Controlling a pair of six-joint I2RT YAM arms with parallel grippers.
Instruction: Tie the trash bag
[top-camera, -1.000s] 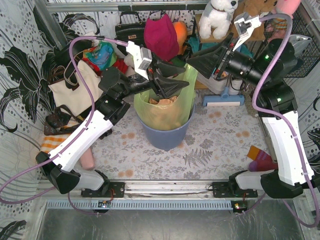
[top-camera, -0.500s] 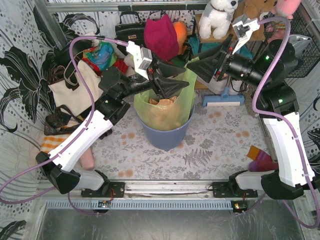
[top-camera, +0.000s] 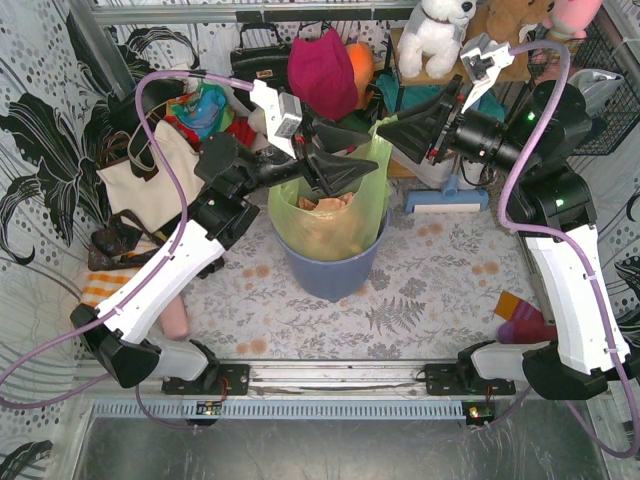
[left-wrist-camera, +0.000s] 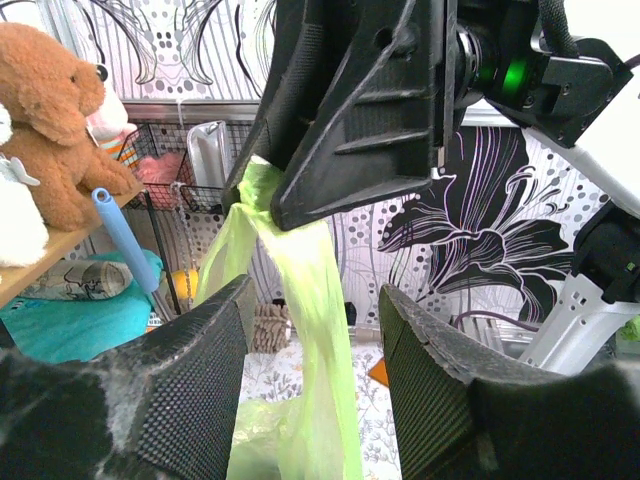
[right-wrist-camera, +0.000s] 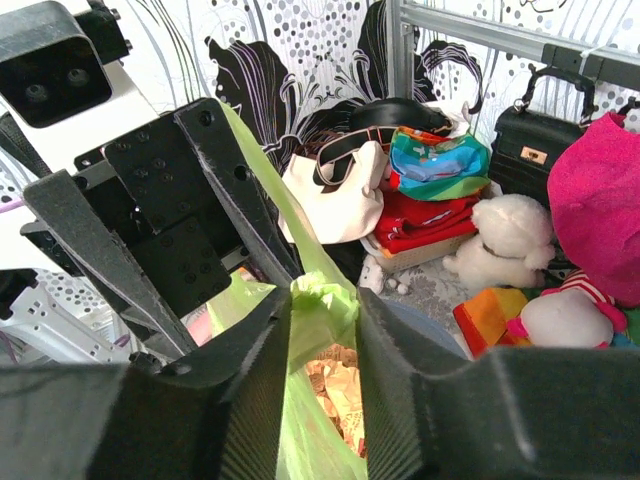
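Thin light-green plastic trash bag (top-camera: 325, 230) flap held taut above blue-grey round bin (top-camera: 330, 278).
Clamped by right gripper (right-wrist-camera: 322, 296); left gripper (left-wrist-camera: 315, 292) fingers apart around it, likely to grab.

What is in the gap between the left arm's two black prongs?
A stretched strip of the trash bag runs between the open jaws of the left gripper, as the left wrist view shows. The right gripper pinches its top.

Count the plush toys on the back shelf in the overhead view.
3: a white plush left, a brown bear mid-shelf, a pink one right, cropped by the frame; more may be hidden.
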